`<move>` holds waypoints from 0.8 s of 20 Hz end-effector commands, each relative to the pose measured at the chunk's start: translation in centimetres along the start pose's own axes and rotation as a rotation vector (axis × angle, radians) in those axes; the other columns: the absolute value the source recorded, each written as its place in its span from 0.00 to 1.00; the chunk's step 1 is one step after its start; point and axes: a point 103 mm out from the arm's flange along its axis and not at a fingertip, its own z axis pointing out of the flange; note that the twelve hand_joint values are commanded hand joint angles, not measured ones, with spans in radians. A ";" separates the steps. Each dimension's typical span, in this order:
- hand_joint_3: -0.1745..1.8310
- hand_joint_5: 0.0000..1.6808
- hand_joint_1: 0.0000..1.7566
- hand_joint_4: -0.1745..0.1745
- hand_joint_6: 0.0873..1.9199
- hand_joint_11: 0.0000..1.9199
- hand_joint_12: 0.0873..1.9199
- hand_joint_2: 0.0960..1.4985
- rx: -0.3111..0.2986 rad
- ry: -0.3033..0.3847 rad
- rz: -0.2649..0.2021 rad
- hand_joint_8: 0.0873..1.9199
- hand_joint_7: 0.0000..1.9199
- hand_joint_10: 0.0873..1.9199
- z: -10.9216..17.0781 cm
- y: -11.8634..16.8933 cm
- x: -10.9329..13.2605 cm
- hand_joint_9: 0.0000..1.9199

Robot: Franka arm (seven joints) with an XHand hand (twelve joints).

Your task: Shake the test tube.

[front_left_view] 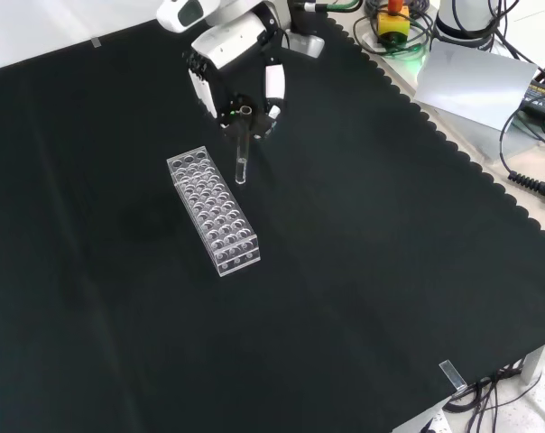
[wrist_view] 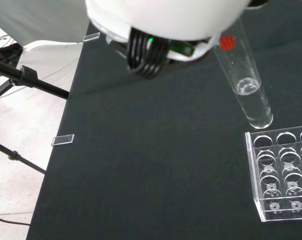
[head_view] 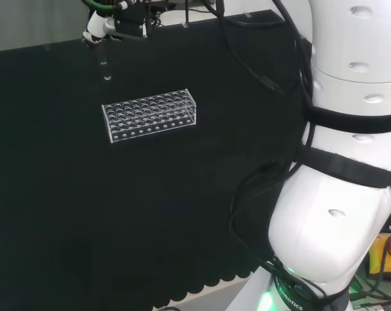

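Note:
A clear glass test tube (front_left_view: 241,161) hangs upright above the cloth, held at its top by the black and white hand (front_left_view: 239,70), whose fingers curl round it. In the wrist view the test tube (wrist_view: 246,85) has clear liquid in its lower part. A clear plastic tube rack (front_left_view: 213,209) with several empty holes lies on the black cloth just left of the tube in the front view. In the head view the hand (head_view: 101,27) holds the tube (head_view: 105,68) beyond the rack (head_view: 151,115), near the far edge of the cloth. One corner of the rack (wrist_view: 283,175) appears in the wrist view.
Black cloth covers the bench, with a scalloped edge (front_left_view: 453,126) at the right of the front view. Grey paper, cables and an emergency stop button (front_left_view: 392,20) lie past that edge. The arm's white links (head_view: 344,162) stand at the right of the head view.

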 end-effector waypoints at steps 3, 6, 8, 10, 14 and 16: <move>0.40 0.85 0.71 0.00 0.15 0.70 0.42 0.38 -0.019 -0.038 0.089 0.18 0.92 0.35 -1.3 -0.2 -4.7 0.88; 0.40 0.85 0.71 0.00 0.15 0.70 0.42 0.38 -0.034 -0.049 0.151 0.18 0.92 0.35 -2.2 -0.6 -7.7 0.88; 0.40 0.85 0.71 0.00 0.15 0.70 0.42 0.38 -0.043 -0.056 0.191 0.18 0.92 0.35 -2.7 -0.9 -9.7 0.88; 0.40 0.85 0.71 0.00 0.15 0.70 0.42 0.38 -0.052 -0.061 0.229 0.18 0.92 0.35 -3.4 -1.3 -11.6 0.88; 0.40 0.85 0.71 0.00 0.15 0.70 0.42 0.38 -0.067 -0.076 0.287 0.18 0.92 0.35 -4.4 -2.1 -14.5 0.88; 0.40 0.85 0.71 0.00 0.15 0.70 0.42 0.38 -0.073 -0.082 0.310 0.18 0.92 0.35 -4.8 -2.5 -15.6 0.88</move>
